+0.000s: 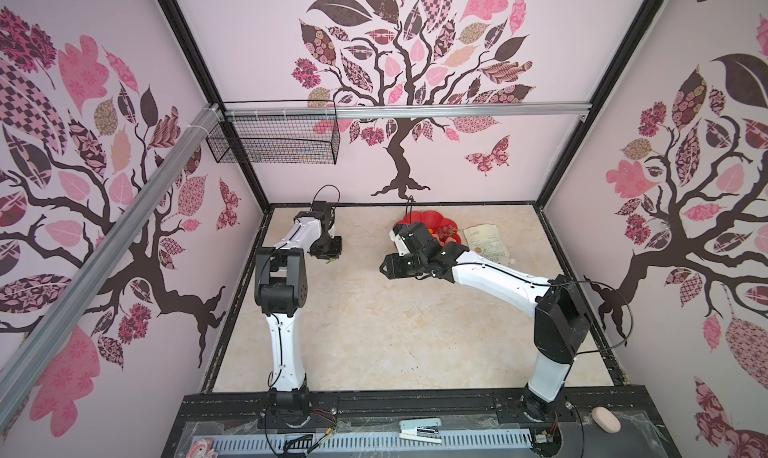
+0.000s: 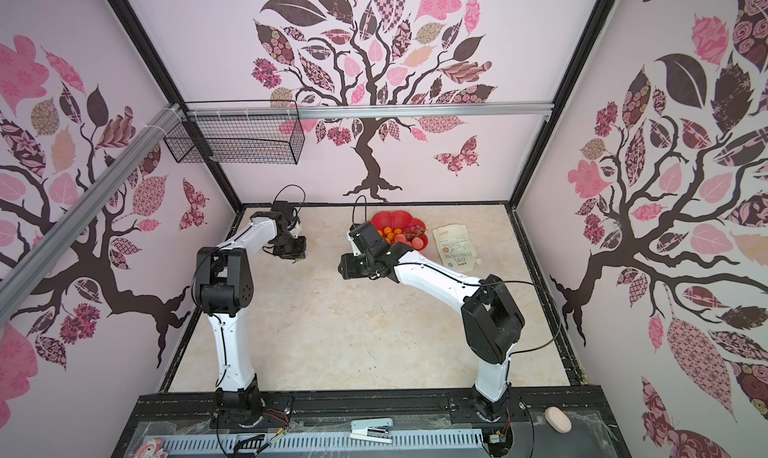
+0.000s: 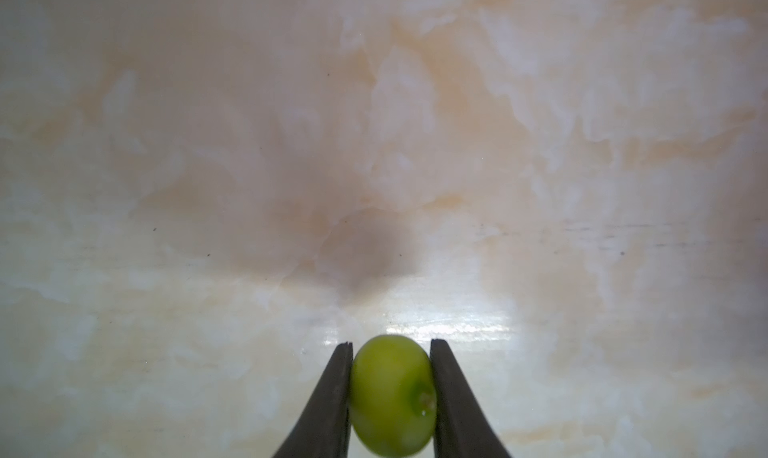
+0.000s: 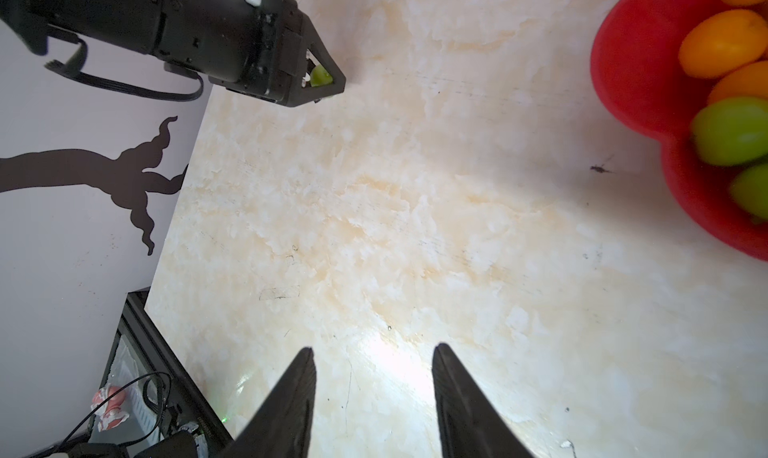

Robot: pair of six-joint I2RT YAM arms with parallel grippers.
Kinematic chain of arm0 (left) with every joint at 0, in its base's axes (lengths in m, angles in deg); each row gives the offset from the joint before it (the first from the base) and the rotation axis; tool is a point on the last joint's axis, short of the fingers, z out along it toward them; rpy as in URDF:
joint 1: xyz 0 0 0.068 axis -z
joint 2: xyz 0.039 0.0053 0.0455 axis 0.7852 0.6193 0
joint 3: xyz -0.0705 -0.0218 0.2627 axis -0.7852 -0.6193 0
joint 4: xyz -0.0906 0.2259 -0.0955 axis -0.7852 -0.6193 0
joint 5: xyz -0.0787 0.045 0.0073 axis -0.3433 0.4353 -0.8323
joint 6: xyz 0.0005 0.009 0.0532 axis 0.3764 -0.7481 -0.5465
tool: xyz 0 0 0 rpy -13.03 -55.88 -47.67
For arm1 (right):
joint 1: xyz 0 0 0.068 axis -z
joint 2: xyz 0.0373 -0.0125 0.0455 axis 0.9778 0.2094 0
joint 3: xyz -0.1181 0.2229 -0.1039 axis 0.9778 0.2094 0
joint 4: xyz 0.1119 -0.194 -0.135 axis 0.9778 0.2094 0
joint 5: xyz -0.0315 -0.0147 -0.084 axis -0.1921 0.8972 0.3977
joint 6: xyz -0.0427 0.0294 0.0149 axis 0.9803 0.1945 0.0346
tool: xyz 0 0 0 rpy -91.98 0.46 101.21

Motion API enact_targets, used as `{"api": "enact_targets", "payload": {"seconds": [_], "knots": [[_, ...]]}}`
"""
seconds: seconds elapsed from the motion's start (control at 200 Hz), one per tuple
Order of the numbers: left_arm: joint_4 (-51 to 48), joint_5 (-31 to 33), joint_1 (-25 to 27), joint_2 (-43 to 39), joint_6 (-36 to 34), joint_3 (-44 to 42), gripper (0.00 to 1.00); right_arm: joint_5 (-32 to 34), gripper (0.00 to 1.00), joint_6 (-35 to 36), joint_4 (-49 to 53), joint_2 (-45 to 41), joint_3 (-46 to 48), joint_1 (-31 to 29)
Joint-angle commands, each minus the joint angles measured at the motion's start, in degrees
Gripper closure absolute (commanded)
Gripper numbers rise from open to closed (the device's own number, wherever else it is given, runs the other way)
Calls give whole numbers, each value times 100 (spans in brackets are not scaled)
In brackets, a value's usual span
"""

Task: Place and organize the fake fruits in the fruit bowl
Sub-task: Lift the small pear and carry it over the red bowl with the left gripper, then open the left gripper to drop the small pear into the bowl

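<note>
Holding a small round green plastic fruit [image 3: 392, 395], smooth and glossy with a little stem pit on one side, the left gripper [image 3: 390, 344] is closed narrowly on it, and its two dark tapered fingers press the sides. The shadow of the fruit lies apart from it on the cream marble-patterned table [image 3: 249, 144], so I judge that it is lifted and not resting. The shallow glossy red flower-shaped bowl [image 2: 395, 219], with a scalloped petal rim, stands well apart from this gripper, beyond the right gripper [image 4: 375, 348], which is near the bowl. The right gripper holds nothing; its jaws stand about half apart over bare table. Inside the bowl are oval orange fruits [image 4: 723, 42], shiny green fruits [image 4: 731, 130], a dark red grape bunch [image 2: 413, 231] of many small beads and a matt pink-red peach [image 2: 417, 243], all lying close together. I see no other loose fruit on the table in both top views, though the arms hide some parts of it. So the task seems almost done: what is left, in my judgement, is to carry this green fruit across to the bowl, release it there, and perhaps tidy the pile. A flat printed paper packet [image 2: 455, 248] lies beside the bowl, on the side away from both grippers.
</note>
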Motion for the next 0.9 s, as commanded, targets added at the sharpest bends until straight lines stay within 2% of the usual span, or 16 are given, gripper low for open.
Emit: {"api": "enact_targets", "payload": {"seconds": [0.0,0.2,0.47,0.71,0.895], "knots": [[24,-159,114,-383,19,-191,73,102,51,35,22,-441,101,232],[-53,-447,596,-579,137,26,74,33,51,52,-46,-680,484,792],[-274,-614,1463,-377,318,860,74,298,50,268,54,-815,669,1361],[-511,-588,2110,104,369,1738,74,283,50,340,106,-854,806,1855],[-754,-607,2297,674,380,2550,75,311,50,400,147,-935,856,2019]]}}
